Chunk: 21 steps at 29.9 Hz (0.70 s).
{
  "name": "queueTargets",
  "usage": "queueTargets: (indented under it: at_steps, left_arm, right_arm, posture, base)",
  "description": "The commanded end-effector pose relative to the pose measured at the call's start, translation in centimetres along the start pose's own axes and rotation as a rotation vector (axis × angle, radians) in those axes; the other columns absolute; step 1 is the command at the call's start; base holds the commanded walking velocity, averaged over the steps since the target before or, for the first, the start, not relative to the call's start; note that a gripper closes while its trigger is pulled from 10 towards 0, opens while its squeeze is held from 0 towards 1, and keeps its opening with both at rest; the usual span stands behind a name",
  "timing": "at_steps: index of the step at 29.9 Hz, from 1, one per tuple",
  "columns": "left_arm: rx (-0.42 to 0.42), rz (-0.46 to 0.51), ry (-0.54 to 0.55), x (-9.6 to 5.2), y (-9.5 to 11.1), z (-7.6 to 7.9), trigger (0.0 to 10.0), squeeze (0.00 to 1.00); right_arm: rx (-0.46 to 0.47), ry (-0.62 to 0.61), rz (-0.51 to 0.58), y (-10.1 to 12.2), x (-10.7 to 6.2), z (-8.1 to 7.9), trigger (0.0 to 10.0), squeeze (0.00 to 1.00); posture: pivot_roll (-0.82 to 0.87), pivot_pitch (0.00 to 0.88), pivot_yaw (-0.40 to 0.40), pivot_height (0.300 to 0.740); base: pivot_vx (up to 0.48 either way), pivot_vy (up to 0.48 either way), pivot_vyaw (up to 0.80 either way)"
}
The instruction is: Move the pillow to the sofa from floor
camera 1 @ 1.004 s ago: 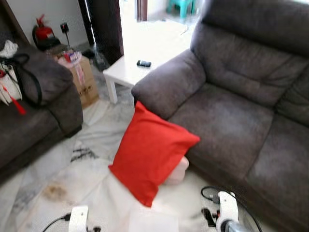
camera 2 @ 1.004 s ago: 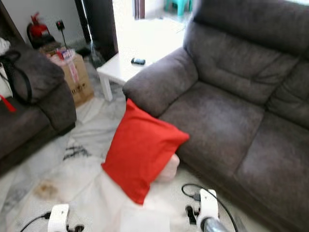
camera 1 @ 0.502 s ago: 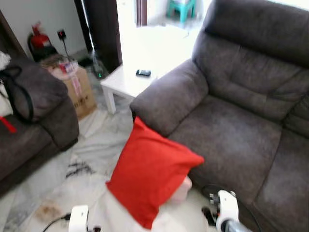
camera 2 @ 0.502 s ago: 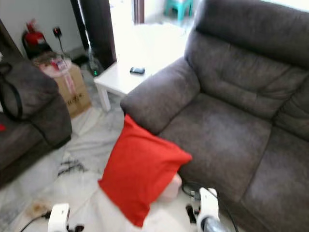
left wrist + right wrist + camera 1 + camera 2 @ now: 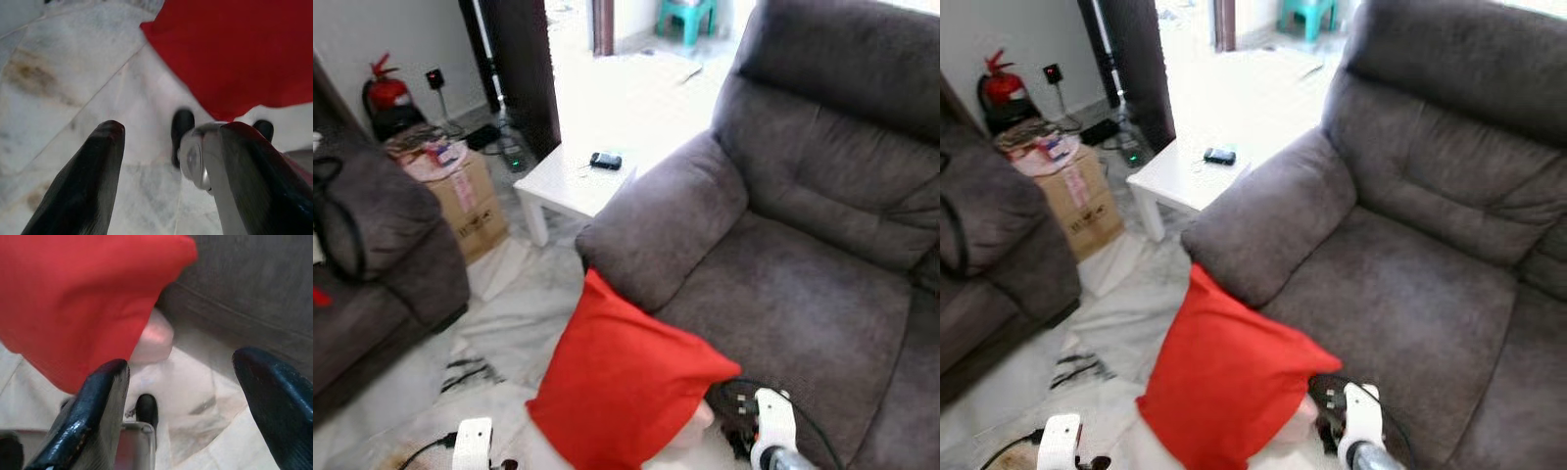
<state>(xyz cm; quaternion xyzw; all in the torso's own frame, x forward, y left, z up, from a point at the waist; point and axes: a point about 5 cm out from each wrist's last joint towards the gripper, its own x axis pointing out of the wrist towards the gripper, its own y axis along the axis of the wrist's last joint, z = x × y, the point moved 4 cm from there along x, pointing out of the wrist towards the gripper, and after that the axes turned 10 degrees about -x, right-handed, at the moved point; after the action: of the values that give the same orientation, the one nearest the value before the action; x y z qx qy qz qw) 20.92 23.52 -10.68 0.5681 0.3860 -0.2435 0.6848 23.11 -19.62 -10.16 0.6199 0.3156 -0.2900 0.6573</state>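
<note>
The camera has come nearer the sofa [image 5: 822, 294]; red pillow [image 5: 626, 392] leans against it. Both tools, left [image 5: 166, 161] and right [image 5: 176, 396], hover low, fingers spread.

We are seeing white wrist housings on both arms, each trailing a black cable. The left gripper [image 5: 168, 161] is showing two glossy, tapered black fingers [image 5: 88, 186]; the right gripper [image 5: 188, 406] is showing the same.
</note>
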Motion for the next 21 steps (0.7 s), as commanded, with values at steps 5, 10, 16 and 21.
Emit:
queueTargets:
  at_steps: [5, 10, 16, 21]
  left_arm:
    - [0.002, 0.009, 0.046, -0.3, -0.7, -1.3, 10.0, 0.0]
    - [-0.034, 0.148, 0.093, -0.6, 0.7, -1.7, 10.0, 0.0]
    - [-0.058, 0.28, 0.124, -1.1, 2.0, -2.0, 10.0, 0.0]
    - [0.019, 0.592, 0.11, -2.1, 11.5, -1.6, 10.0, 0.0]
  right_arm:
    - [0.025, 0.008, -0.003, -0.8, -0.1, -0.8, 10.0, 0.0]
    - [0.034, -0.01, 0.057, -0.2, -0.1, -0.6, 10.0, 0.0]
    - [0.045, -0.039, 0.141, 0.7, -0.3, -0.5, 10.0, 0.0]
    - [0.074, -0.05, 0.221, 1.4, -0.5, -0.7, 10.0, 0.0]
  posture:
    - [0.06, 0.123, -0.021, 0.74]
    - [0.06, 0.119, -0.02, 0.74]
    - [0.08, 0.095, -0.016, 0.74]
    - [0.1, 0.061, -0.018, 0.74]
  base:
    - [0.0, 0.0, 0.0]
    - [0.0, 0.0, 0.0]
    - [0.0, 0.0, 0.0]
    - [0.0, 0.0, 0.0]
